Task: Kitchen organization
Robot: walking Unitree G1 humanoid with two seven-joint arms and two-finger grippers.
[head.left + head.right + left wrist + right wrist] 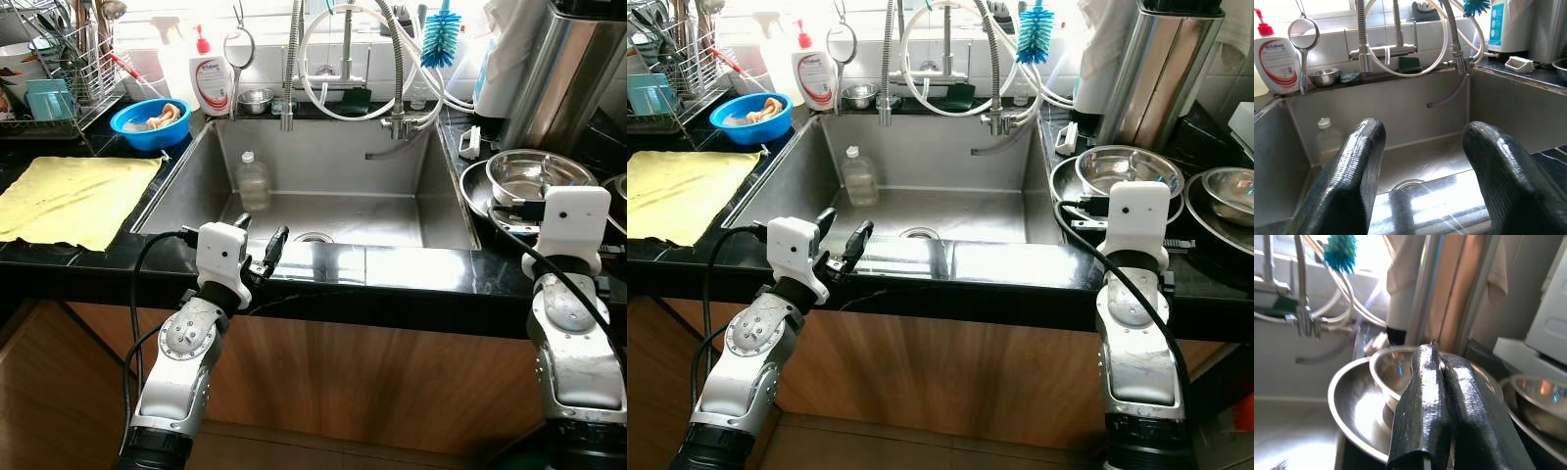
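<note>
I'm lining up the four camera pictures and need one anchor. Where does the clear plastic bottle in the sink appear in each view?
Left eye view: the plastic bottle stands upright in the sink's back left corner.
Right eye view: same corner, left of centre.
Left wrist view: dim, past the left gripper, low against the sink wall.
Right wrist view: not in it.
Shared landmark: the blue bottle brush, which appears in all four.
</note>
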